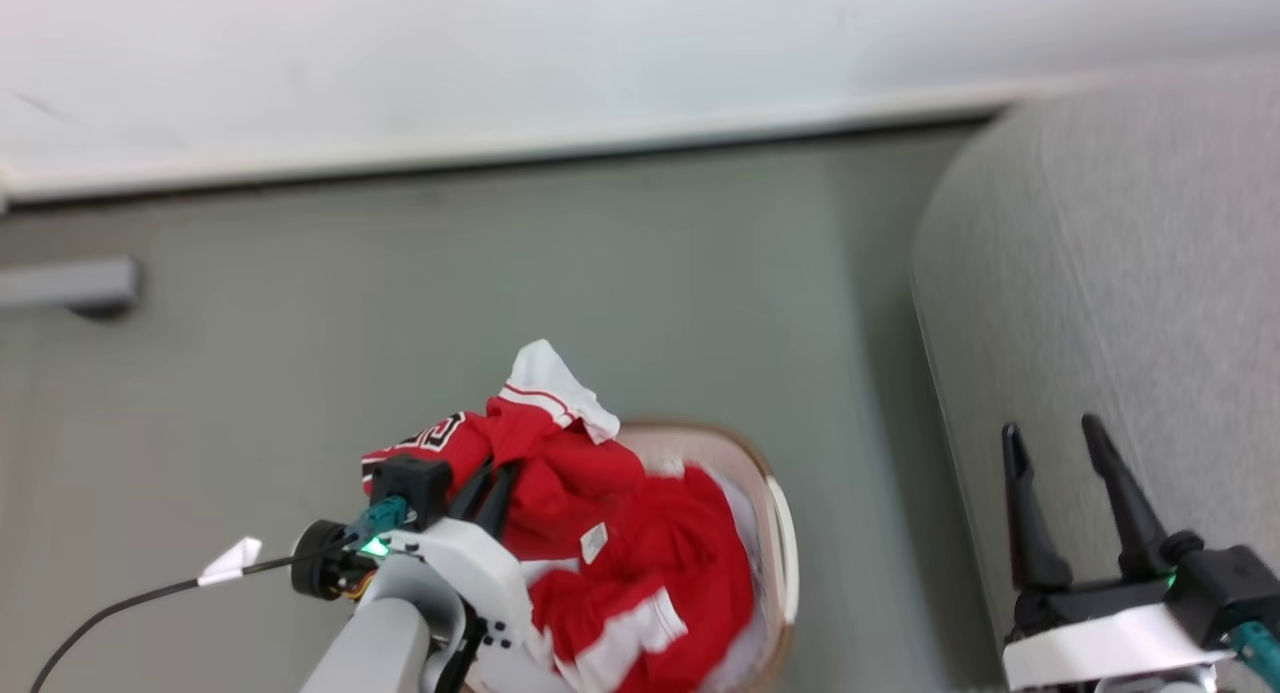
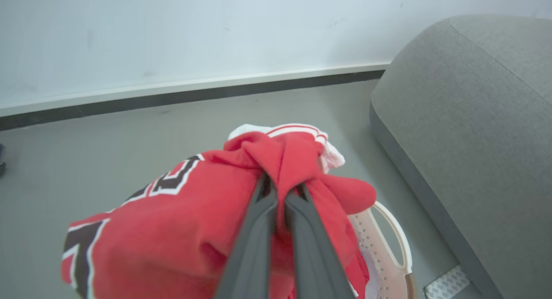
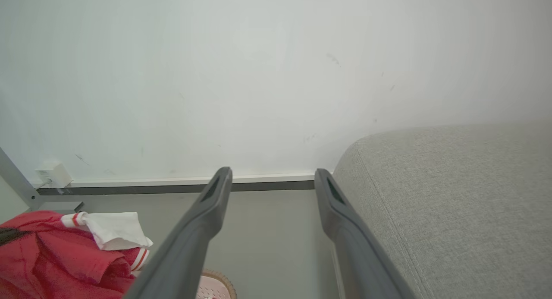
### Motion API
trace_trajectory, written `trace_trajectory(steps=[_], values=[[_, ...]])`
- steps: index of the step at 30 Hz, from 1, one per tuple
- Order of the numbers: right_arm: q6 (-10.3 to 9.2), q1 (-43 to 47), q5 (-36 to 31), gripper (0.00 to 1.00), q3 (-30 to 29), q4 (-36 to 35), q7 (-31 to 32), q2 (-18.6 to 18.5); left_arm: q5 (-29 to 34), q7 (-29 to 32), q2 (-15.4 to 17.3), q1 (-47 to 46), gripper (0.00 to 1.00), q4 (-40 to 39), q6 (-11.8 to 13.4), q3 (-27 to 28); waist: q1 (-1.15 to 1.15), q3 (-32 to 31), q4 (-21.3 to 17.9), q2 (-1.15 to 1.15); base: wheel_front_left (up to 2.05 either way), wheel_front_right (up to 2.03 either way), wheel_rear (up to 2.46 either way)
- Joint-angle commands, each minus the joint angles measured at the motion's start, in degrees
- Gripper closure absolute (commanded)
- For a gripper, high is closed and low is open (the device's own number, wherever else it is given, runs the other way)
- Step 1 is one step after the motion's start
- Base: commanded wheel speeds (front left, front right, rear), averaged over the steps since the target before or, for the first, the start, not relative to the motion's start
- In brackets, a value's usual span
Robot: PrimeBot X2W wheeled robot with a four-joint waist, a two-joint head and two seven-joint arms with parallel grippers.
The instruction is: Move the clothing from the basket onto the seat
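The clothing (image 1: 620, 533) was a heap of red garments with white, red-striped trim. Part of it lay in the basket (image 1: 780, 533), and part was bunched up over the basket's left side, where the left claw (image 2: 282, 184) held it. That claw was closed on a narrow twisted fold of red cloth, with the fabric wrapping around both fingers and a lettered panel sagging below them.

The main risk, as I judged it, was the thin pinch. A fold that small could slide out once the weight of the hanging cloth pulled on it, and the garment would drop onto the floor (image 1: 600, 273) between the basket and the seat (image 1: 1120, 273). The gripped piece also seemed tangled with the pile beneath, so a lift could drag a second garment over the rim, or tip the light basket.

The right claw (image 1: 1052, 431) was spread wide and empty, poised over the near edge of the seat, well apart from the clothing. The seat stood just to the right of the basket.
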Motion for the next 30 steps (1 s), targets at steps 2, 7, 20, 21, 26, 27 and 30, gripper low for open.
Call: trace_trajectory(steps=[2, 7, 20, 21, 26, 27, 30], values=[[-0.14, 1.7, -0.6, 0.00, 0.5, 0.5, 0.0, -0.2, -1.0, 1.8, 0.3, 2.5, 1.00, -4.6, -0.1, -0.2, 0.01, -9.2, 4.3, 0.00, 0.00, 0.00, 0.00], [-0.13, 3.8, -1.5, 0.00, 2.8, 0.1, 0.0, -0.2, -2.5, 8.1, 2.6, 7.3, 1.00, -20.0, 0.7, 0.2, 0.01, -13.0, 4.9, 0.00, 0.00, 0.00, 0.00], [-0.13, 4.2, -6.5, 0.00, 15.3, -2.9, 0.0, -0.2, -5.9, 23.3, 5.8, 15.5, 1.00, -52.8, 4.5, 2.1, 0.01, -17.6, 4.8, 0.00, 0.00, 0.00, 0.00], [-0.14, 3.5, -6.6, 0.00, 17.4, -2.4, 0.0, -0.2, -5.7, 23.9, 6.2, 15.5, 1.00, -54.0, 4.7, 2.1, 0.01, -17.8, 4.9, 0.00, 0.00, 0.00, 0.00], [-0.14, -1.6, -4.0, 0.00, 27.8, 0.7, 0.0, -4.1, -6.6, 26.4, 6.3, 15.1, 1.00, -58.4, 4.5, 1.2, 0.01, -18.1, 5.3, 0.00, 0.00, 0.00, 0.00], [-0.14, -3.1, -3.6, 0.00, 29.4, 1.3, 0.0, -5.0, -6.4, 26.9, 6.3, 15.0, 1.00, -59.0, 4.4, 1.0, 0.01, -18.1, 5.5, 0.00, 0.00, 0.00, 0.00], [-0.14, -7.5, -3.1, 0.00, 34.0, 4.0, 0.0, -7.7, -6.7, 27.9, 5.9, 14.4, 1.00, -60.4, 3.9, -0.3, 0.01, -18.3, 6.1, 0.00, 0.00, 0.00, 0.00]])
